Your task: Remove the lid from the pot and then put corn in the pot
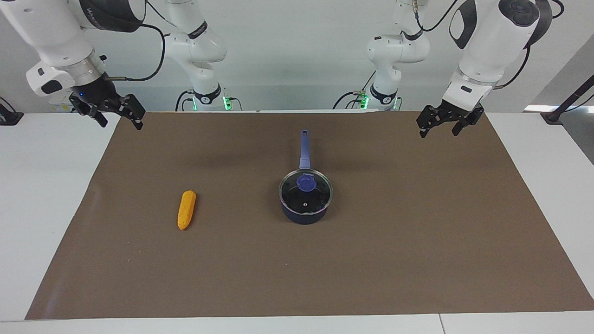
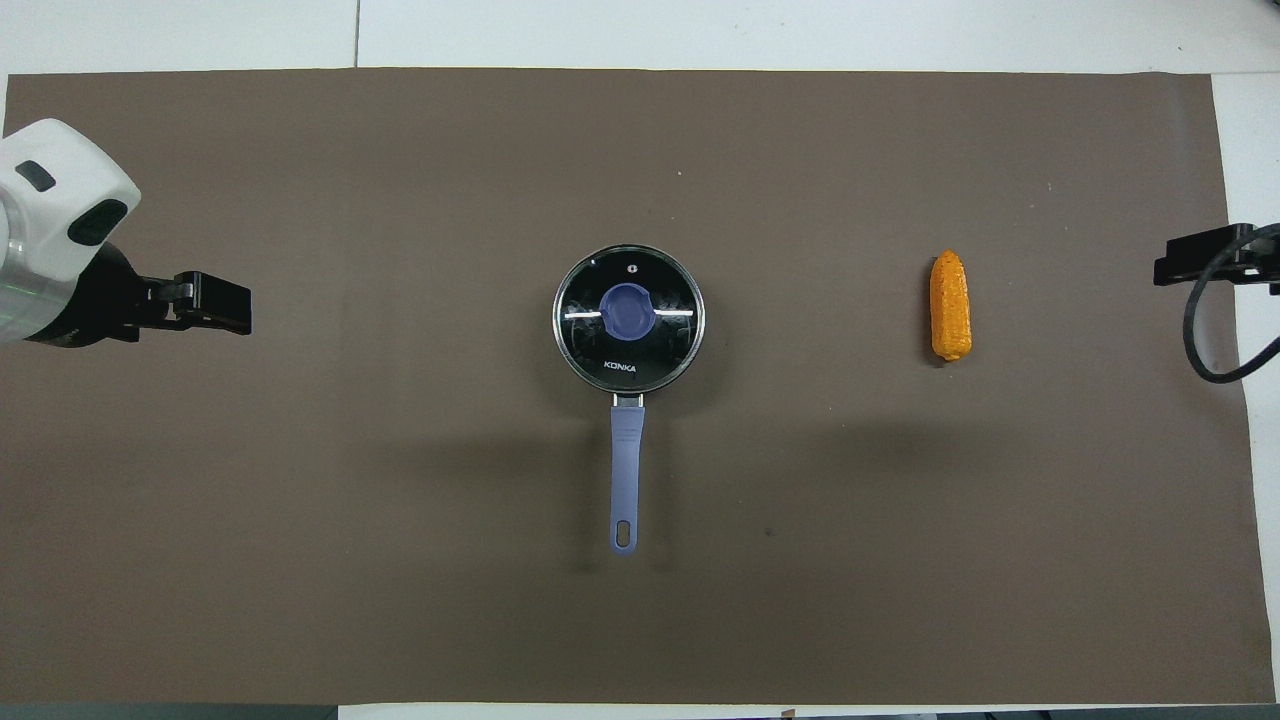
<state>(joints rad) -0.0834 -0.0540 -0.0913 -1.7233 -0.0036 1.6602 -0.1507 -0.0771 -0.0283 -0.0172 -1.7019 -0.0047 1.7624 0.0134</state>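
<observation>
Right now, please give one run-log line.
lid on pot | corn on mat | left tool, right tool open, raised

A robotics lab: 2 white arms (image 1: pixel 487 51) at a brown-matted table (image 1: pixel 417 241).
</observation>
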